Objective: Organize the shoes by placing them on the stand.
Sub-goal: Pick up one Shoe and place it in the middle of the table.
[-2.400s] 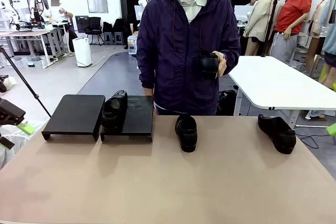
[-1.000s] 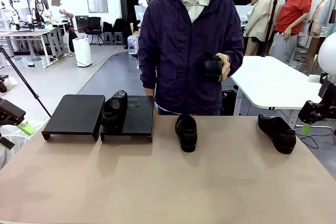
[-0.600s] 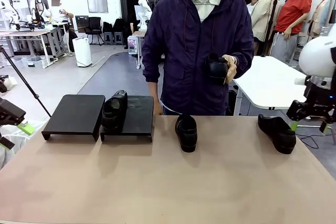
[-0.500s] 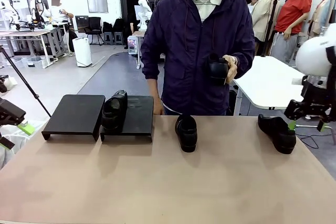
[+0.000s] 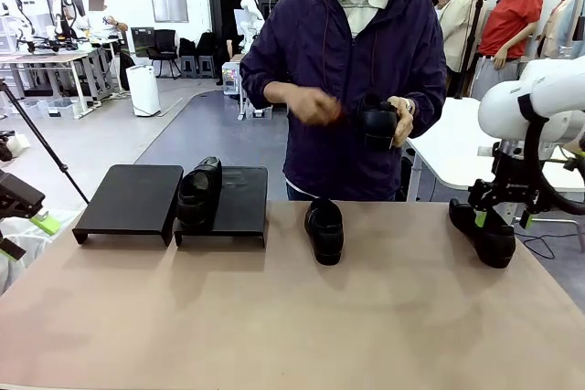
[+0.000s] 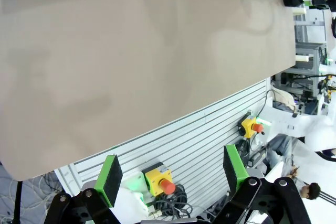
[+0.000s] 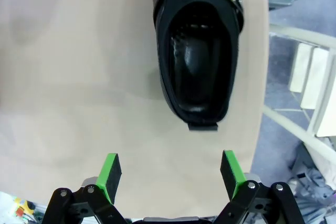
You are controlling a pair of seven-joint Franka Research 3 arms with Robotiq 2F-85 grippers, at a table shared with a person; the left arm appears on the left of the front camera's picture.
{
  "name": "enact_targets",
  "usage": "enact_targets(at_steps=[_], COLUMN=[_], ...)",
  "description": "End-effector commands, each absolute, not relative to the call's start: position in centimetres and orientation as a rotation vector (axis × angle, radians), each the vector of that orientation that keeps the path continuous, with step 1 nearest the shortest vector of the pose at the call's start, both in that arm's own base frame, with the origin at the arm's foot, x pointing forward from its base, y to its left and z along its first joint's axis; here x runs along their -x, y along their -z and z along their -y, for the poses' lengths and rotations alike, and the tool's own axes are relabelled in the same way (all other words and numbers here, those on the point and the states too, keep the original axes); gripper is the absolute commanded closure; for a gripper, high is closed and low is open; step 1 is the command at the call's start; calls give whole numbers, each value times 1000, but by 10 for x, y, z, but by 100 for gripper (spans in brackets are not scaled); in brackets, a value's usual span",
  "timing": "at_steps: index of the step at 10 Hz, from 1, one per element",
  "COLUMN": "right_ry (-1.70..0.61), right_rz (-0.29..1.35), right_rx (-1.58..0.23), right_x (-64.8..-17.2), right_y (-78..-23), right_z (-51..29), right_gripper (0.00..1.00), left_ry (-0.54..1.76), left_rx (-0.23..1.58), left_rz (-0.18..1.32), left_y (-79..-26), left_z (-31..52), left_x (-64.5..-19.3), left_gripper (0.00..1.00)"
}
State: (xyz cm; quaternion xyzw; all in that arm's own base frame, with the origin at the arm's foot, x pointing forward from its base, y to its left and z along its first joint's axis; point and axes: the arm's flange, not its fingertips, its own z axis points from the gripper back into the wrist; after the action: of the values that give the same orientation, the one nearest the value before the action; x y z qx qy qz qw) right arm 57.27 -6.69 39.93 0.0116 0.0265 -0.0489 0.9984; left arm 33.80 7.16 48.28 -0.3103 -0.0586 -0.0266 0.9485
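Two low black trays make up the stand (image 5: pixel 128 198); one shoe (image 5: pixel 198 193) rests on the left edge of the right tray (image 5: pixel 239 203). A second shoe (image 5: pixel 324 230) lies on the table's middle. A third shoe (image 5: pixel 483 232) sits at the right, and my right gripper (image 5: pixel 498 216) hovers open just above its heel. From the right wrist camera this shoe (image 7: pixel 197 51) has its opening facing up, ahead of the open right gripper (image 7: pixel 167 172). The person holds a fourth shoe (image 5: pixel 379 122) at chest height. My left gripper (image 6: pixel 171 174) is open, off the table's left edge.
The tan table (image 5: pixel 292 317) has broad free room in front. The left tray is bare. The person stands at the far side, both hands raised near the held shoe. A white table (image 5: pixel 475 148) stands behind on the right.
My right arm has swung in from the right edge and come down over the rightmost shoe. The person's free hand has risen toward the held shoe.
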Motion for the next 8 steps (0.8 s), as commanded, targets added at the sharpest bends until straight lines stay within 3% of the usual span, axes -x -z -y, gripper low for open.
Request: enact_targets(at_steps=[1, 4, 8], right_ry=[77, 120, 208], right_rz=[-38, 2, 76], right_rx=[-52, -57, -290], right_x=[-590, -604, -554], right_y=[-387, -363, -415], right_z=[62, 67, 145], right_gripper=[0, 0, 0], left_ry=[63, 63, 63], left_rx=[650, 650, 650], left_rz=[122, 122, 122], left_y=[-485, -485, -485], left_z=[-72, -72, -72], left_x=[-339, -339, -339], left_gripper=[0, 0, 0])
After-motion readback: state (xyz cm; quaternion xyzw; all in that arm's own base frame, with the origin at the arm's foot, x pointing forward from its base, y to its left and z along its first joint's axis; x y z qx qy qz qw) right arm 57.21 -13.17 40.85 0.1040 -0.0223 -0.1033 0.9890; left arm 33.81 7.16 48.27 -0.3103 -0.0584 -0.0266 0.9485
